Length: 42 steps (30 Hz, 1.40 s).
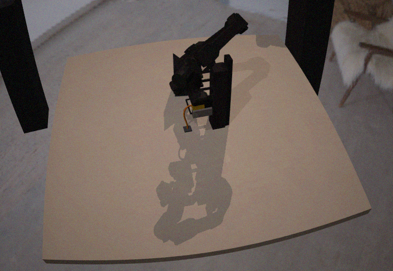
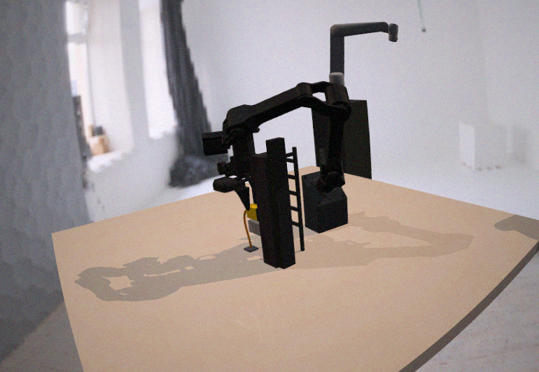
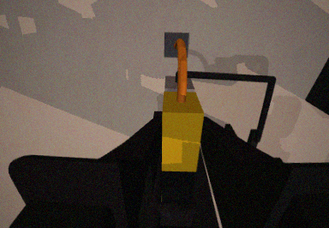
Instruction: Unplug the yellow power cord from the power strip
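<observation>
Yellow plug (image 3: 182,133) fills the middle of the wrist view, clenched between the dark jaws of the gripper (image 3: 182,153), one finger pressed to each side face. Orange cord (image 3: 182,69) leaves the plug's far face, arches over and ends on a small dark square anchor (image 3: 171,45) lying on the bench (image 1: 95,166) just beyond.

From the top view the plug (image 1: 199,106) sits on the grey power strip (image 1: 201,112), touching it; whether the prongs are seated cannot be told. Cord (image 1: 185,115) curves down to the anchor (image 1: 187,128), near the strip's front.

Obstructions: a tall black post (image 1: 220,96) stands just beside the strip on one side, and a thin black ladder-like rack (image 2: 295,185) stands close behind that post. A thin black frame bar (image 3: 267,105) runs beside the plug in the wrist view.

Arm (image 2: 278,101) reaches over from its block base (image 2: 326,211) behind the post. Farther off, two black pillars (image 1: 309,23) and (image 1: 19,65) flank the bench; a fur-draped chair (image 1: 365,52) stands beyond.
</observation>
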Available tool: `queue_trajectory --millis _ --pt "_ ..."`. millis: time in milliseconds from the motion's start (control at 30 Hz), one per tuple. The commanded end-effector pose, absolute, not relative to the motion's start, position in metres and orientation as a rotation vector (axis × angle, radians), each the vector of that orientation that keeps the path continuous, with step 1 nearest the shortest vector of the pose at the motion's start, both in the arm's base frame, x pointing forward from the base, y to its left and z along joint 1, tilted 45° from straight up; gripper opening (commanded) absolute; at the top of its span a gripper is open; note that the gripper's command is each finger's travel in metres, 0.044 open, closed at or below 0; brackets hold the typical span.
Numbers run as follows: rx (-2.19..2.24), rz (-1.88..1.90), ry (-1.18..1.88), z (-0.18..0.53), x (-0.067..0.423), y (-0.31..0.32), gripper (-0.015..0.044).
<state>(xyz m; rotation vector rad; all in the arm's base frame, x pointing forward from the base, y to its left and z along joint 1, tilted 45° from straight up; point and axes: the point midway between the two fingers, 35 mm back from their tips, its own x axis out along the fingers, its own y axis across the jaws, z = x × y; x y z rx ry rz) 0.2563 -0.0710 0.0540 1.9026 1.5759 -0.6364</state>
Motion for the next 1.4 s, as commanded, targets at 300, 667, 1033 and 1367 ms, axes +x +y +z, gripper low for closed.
queue_trajectory --millis 300,667,1033,1367 --pt "1.883 -0.668 1.547 0.036 0.257 -0.098 0.0000" --pt "1.884 -0.669 1.546 0.026 0.255 -0.113 0.0000" --pt "1.887 -0.666 1.547 0.020 0.254 -0.115 0.0079" --pt "1.888 -0.666 1.547 0.020 0.254 -0.114 0.0341"
